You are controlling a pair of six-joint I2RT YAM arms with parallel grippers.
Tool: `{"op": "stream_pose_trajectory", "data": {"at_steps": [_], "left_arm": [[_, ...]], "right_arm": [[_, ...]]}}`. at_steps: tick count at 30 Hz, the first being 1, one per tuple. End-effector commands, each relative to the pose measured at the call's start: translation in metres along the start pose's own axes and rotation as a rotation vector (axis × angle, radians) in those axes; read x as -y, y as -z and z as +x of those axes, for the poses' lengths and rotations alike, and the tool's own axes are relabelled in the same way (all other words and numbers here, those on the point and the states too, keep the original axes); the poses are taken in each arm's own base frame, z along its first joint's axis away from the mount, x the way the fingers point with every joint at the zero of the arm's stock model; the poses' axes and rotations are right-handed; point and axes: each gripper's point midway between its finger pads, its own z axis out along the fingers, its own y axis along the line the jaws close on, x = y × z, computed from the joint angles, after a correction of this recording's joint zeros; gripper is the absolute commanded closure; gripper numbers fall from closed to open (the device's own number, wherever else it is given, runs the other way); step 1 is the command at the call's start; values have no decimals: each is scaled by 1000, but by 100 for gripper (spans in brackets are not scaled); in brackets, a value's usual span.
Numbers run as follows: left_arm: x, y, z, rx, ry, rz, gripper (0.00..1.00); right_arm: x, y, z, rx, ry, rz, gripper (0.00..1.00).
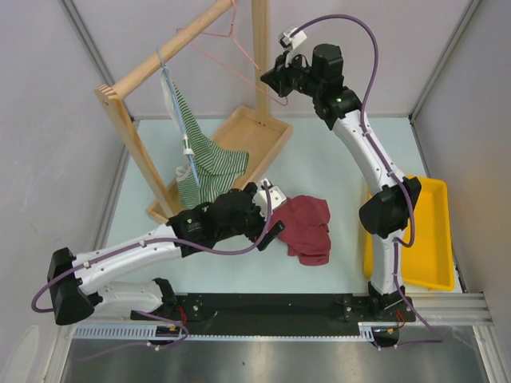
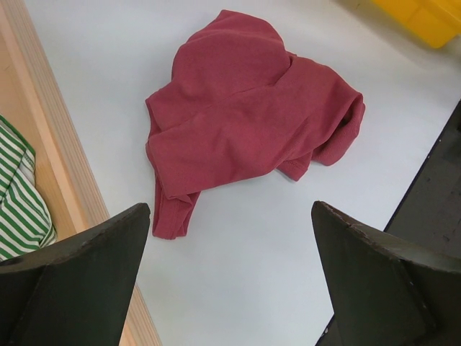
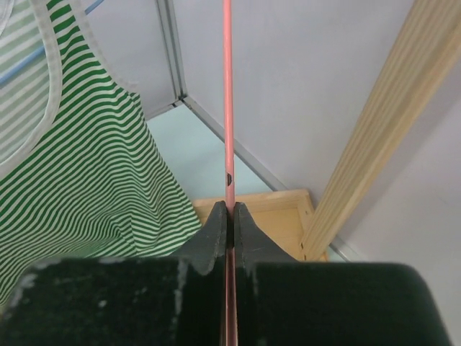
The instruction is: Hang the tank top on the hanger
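The bench (image 1: 335,152) is a pale blue-white sheet, smooth and matte. Plain grey walls (image 1: 48,120) box it in, with aluminium posts (image 1: 84,36) at the corners. My right hand (image 1: 274,82) is raised at the back, closed tight on the thin pink wire of the hanger (image 1: 231,57). The hanger sits up by the far end of the wooden rail (image 1: 160,57). In my right wrist view the wire runs straight up from between my pressed fingertips (image 3: 216,223).

The tank top (image 1: 308,227) lies crumpled on the bench towards the front, between the rack's wooden base (image 1: 259,136) and the yellow tray (image 1: 427,239) at the right edge. My left hand (image 1: 273,211) hovers just beside it, spread wide and gripping nothing. The green-and-white striped garment (image 1: 204,155) hangs from the same rail. A black mounting strip (image 1: 271,307) runs along the near edge.
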Motion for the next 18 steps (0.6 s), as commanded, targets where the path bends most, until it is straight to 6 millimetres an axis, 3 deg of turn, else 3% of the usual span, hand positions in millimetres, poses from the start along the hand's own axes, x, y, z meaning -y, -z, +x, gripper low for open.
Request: {"op": "stream_pose_trajectory", "data": {"at_steps": [1, 9, 10, 14, 18], "left_arm": [[-6, 12, -17, 57, 17, -24, 1], [-9, 18, -20, 73, 21, -37, 1], [-9, 18, -21, 76, 20, -38, 0], [-10, 18, -20, 73, 20, -44, 1], [-12, 18, -20, 74, 20, -54, 0]], "right_arm": [[-9, -2, -29, 46, 98, 55, 100], [-3, 9, -77, 159, 136, 224, 100], [-3, 15, -92, 195, 139, 249, 100], [-5, 33, -120, 274, 107, 289, 100], [-9, 53, -136, 324, 87, 319, 100]]}}
